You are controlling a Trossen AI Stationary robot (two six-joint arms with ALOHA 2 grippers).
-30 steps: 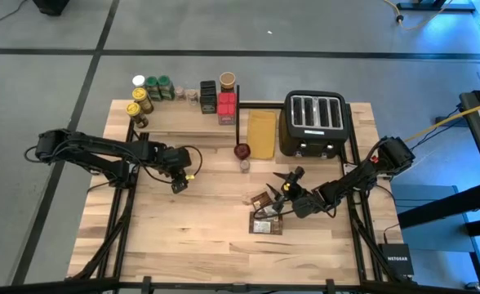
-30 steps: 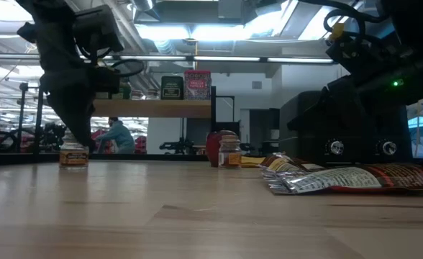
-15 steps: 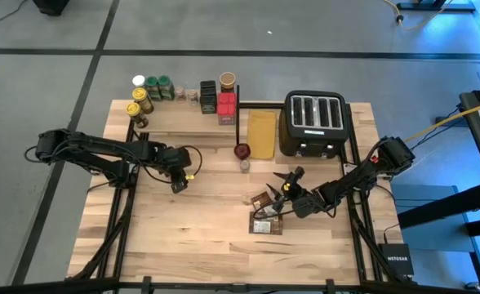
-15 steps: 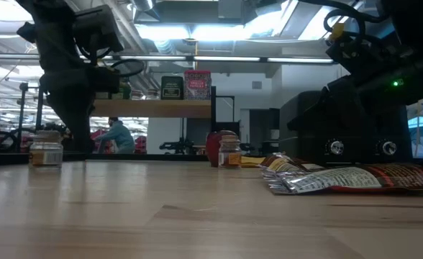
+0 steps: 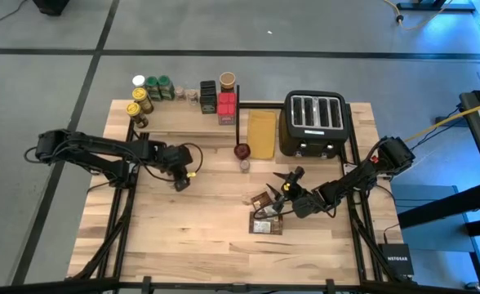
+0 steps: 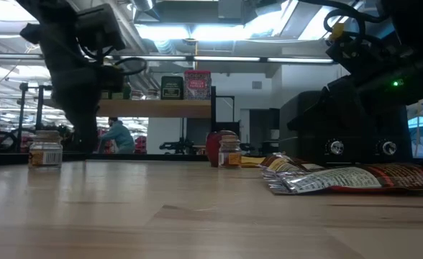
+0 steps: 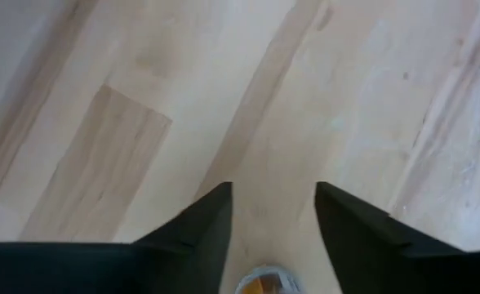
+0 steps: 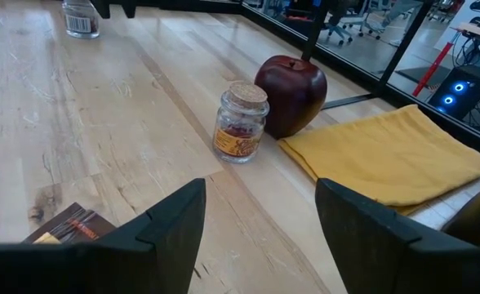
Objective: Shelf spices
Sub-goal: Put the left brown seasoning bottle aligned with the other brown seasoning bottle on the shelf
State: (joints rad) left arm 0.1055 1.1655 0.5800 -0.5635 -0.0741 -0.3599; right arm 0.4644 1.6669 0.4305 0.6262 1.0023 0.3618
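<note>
I have the left gripper [image 5: 180, 183] low over the left half of the table [image 5: 191, 237], just near of the shelf [image 5: 183, 121]. Its fingers [image 7: 203, 224] stand apart with nothing clamped. In the wrist view only the top of a small jar [image 6: 46, 151] peeps in between them, back near the palm. From the low view that jar stands upright on the table close beside the arm. I cannot tell whether a finger touches it.

The step in hand, as I judge it, is getting a clean hold on this jar. I want the jaws level with its body below the lid and the jar centred in the gap. I would close slowly so that neither finger nudges it over first. Once it is held I would lift straight up before swinging far towards the shelf. The row of spices [image 5: 154, 86] sits along the shelf's far edge, so the bare plank near of them is the safe landing spot.

The right gripper [image 5: 287, 186] waits partly open and empty over the brown packets [image 5: 266, 214] on the right. A cork-lidded jar [image 8: 240, 122] and a dark red round thing [image 8: 291, 94] stand beyond it, beside the yellow cloth [image 8: 387, 155].
</note>
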